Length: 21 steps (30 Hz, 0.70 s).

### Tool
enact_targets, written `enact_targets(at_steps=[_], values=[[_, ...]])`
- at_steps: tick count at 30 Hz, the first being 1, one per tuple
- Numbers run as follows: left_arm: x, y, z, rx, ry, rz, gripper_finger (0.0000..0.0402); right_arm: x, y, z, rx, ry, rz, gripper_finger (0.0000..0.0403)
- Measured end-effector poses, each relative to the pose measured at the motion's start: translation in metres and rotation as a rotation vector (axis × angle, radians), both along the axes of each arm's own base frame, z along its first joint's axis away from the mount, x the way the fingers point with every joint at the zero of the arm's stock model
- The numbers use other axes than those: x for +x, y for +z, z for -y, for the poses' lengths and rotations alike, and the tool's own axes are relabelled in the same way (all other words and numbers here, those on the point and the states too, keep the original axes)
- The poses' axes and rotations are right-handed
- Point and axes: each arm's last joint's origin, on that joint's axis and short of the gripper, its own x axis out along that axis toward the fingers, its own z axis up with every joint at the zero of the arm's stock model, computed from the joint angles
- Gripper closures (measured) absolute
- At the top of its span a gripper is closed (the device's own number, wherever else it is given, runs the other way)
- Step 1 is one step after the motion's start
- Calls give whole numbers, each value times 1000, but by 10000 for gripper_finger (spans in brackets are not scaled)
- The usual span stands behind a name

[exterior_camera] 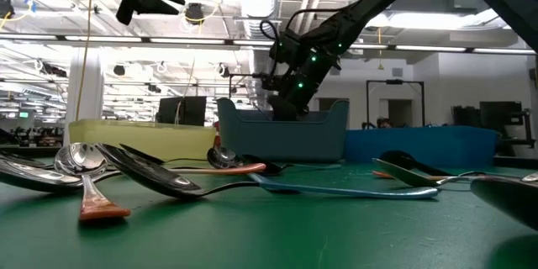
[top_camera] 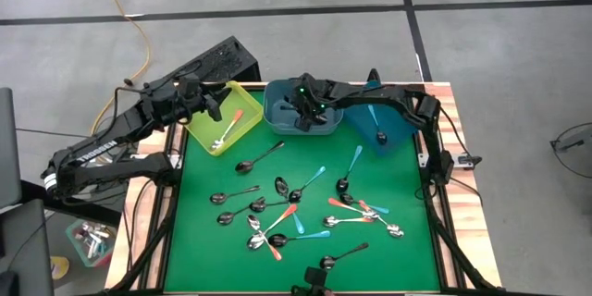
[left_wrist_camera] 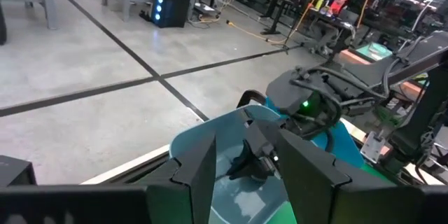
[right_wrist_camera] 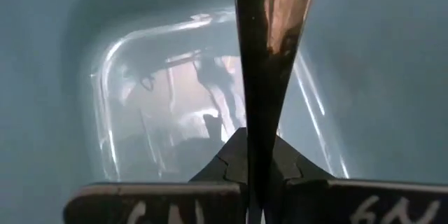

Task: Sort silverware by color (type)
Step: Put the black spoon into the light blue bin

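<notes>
My right gripper (top_camera: 303, 111) reaches down into the grey-blue middle bin (top_camera: 277, 116), shut on a dark metal spoon (right_wrist_camera: 269, 56) whose handle sticks out ahead of the fingers over the bin's floor. My left gripper (top_camera: 220, 102) hovers open above the yellow-green bin (top_camera: 242, 102), holding nothing. In that bin lies an orange-handled spoon (top_camera: 227, 129). A teal-handled spoon (top_camera: 375, 122) lies in the blue bin (top_camera: 400, 129). Several more spoons (top_camera: 296, 208) with orange, teal or dark handles lie flat on the green mat. My right gripper pinches the narrow stretch of the dark spoon's handle (right_wrist_camera: 256, 155) between its two fingers. The fingers slant down into the bin from the table's right, and the handle runs on along them, widening toward its far end. I cannot tell whether it touches the bin's floor.
The three bins stand side by side along the table's far edge. The green mat (top_camera: 203, 240) has bare room at its near left and near right corners. A cable and a black case (top_camera: 227, 55) lie on the floor beyond the table.
</notes>
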Motion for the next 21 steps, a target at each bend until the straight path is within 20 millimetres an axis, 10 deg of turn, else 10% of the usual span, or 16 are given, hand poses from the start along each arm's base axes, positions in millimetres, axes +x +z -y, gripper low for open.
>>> enact_targets(at_steps=[13, 21], values=[[-2, -9, 1, -56, 6, -75, 261, -1, 4, -1, 24, -1, -35, 248], [0, -14, 3, -104, -97, -103, 249, 13, 60, 6, 23, 37, 36, 179]])
